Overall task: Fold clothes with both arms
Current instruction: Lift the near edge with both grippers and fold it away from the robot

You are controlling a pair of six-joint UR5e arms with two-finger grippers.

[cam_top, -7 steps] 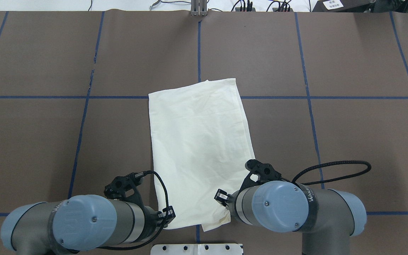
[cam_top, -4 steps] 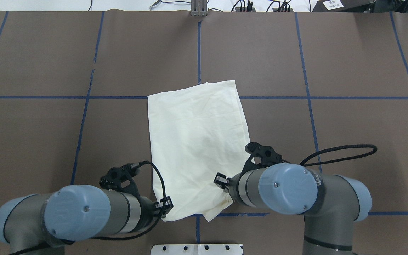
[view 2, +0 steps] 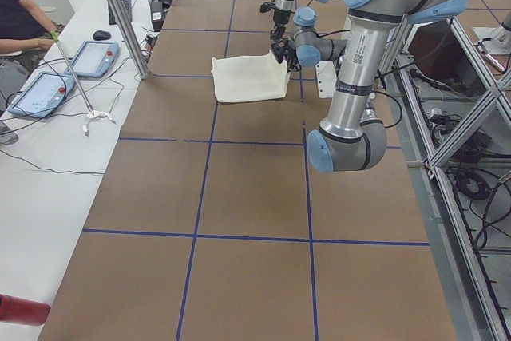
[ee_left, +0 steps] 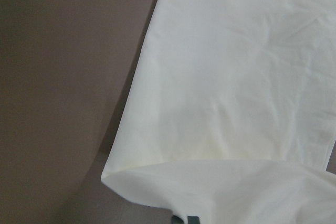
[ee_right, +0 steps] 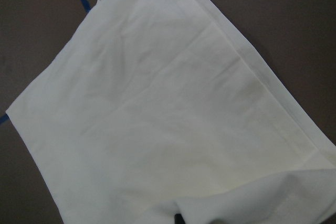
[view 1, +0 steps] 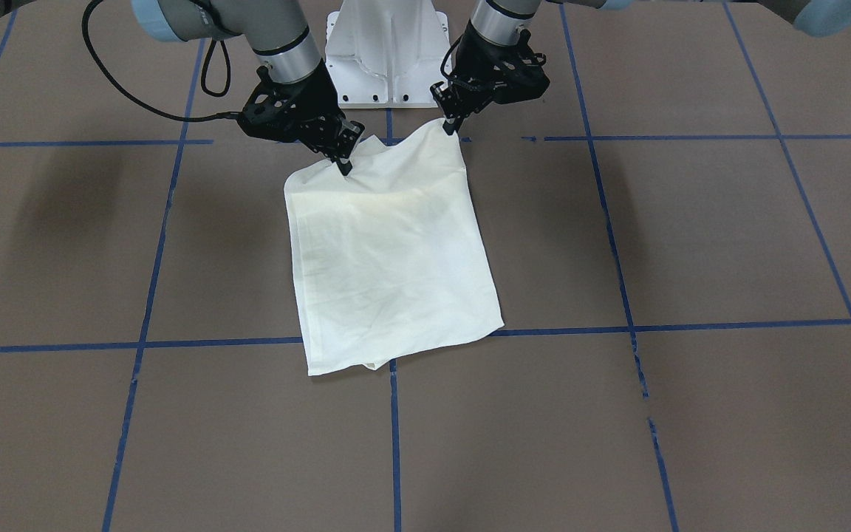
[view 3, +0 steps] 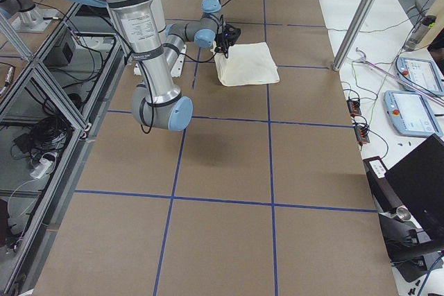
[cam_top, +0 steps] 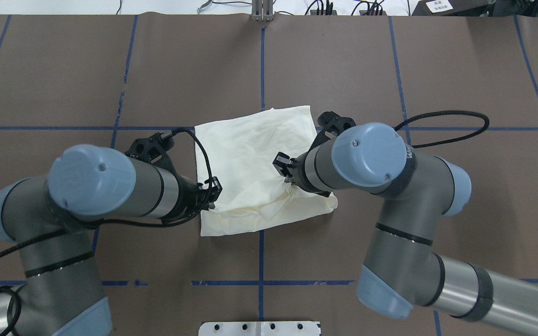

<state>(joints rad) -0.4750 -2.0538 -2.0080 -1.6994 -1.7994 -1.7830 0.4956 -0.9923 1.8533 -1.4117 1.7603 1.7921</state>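
Two corners of T-shirt (view 1: pixel 388 258) between left fingers (view 1: pixel 451 123), right fingers (view 1: pixel 345 163).

Brown paper-covered table (cam_top: pixel 54 70), gridded with blue tape lines (cam_top: pixel 262 65). One folded cream cloth shirt (cam_top: pixel 245 144) lies near centre, over a tape crossing; robot-side edge raised, rumpled. White metal base plate (cam_top: pixel 259 328) at robot-side edge.

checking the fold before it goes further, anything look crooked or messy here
Yes: the shirt bunches into wrinkles beside the right gripper, and the folded near edge runs slanted, with a corner poking out on that side.
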